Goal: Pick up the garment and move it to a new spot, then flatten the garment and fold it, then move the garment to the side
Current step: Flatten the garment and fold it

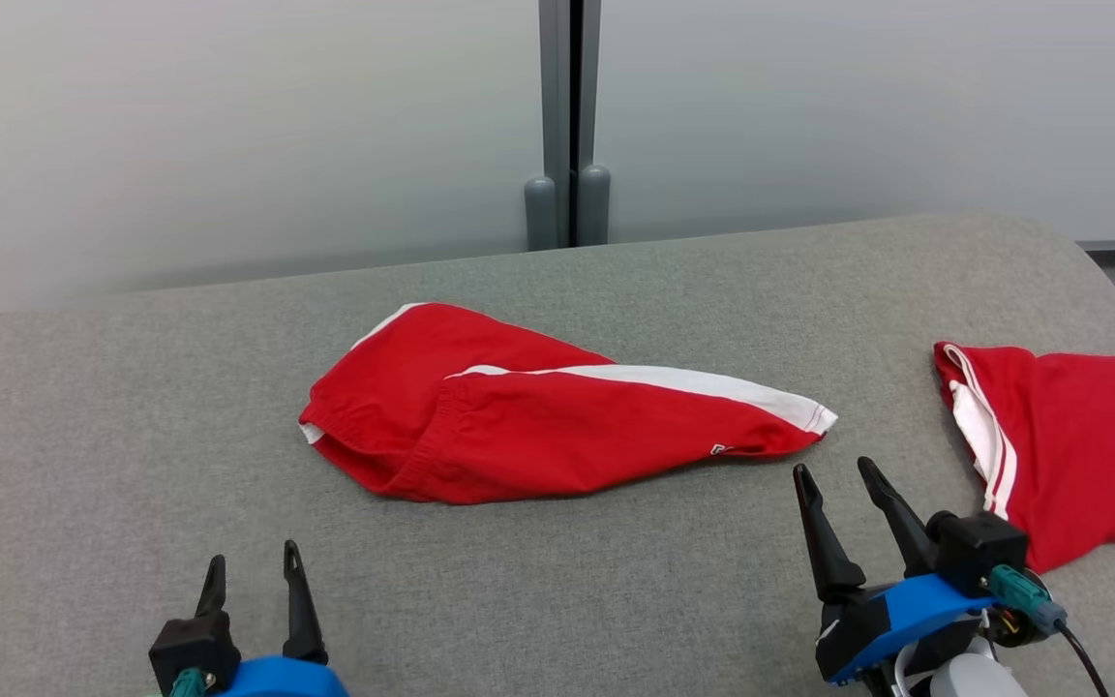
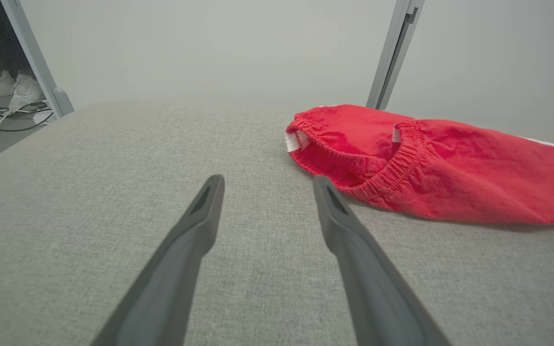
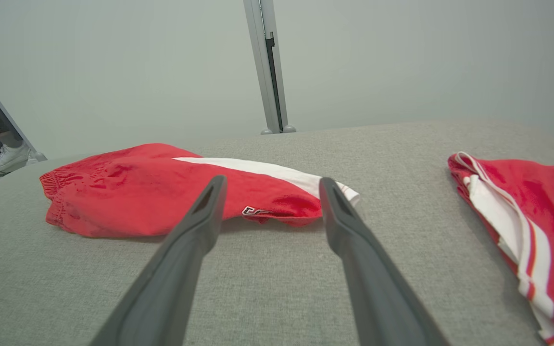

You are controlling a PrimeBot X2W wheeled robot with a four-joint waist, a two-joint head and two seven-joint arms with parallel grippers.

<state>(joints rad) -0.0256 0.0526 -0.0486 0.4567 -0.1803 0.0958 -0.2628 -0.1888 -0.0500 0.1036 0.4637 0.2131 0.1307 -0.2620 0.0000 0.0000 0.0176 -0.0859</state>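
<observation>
Red shorts (image 1: pixel 538 416): centre of the head view, lying rumpled on the grey padded table (image 1: pixel 132 436), white side stripe facing up.
Left gripper (image 1: pixel 255 557): lower left, fingers spread wide, empty, below the elastic waistband.
Right gripper (image 1: pixel 834 468): lower right, fingers spread wide, empty, near the leg hem.
Second red garment (image 1: pixel 1070 436): right edge, well apart from the shorts.

Red shorts (image 1: pixel 557 436) ctr grey tbl (image 1: pixel 132 436).
</observation>
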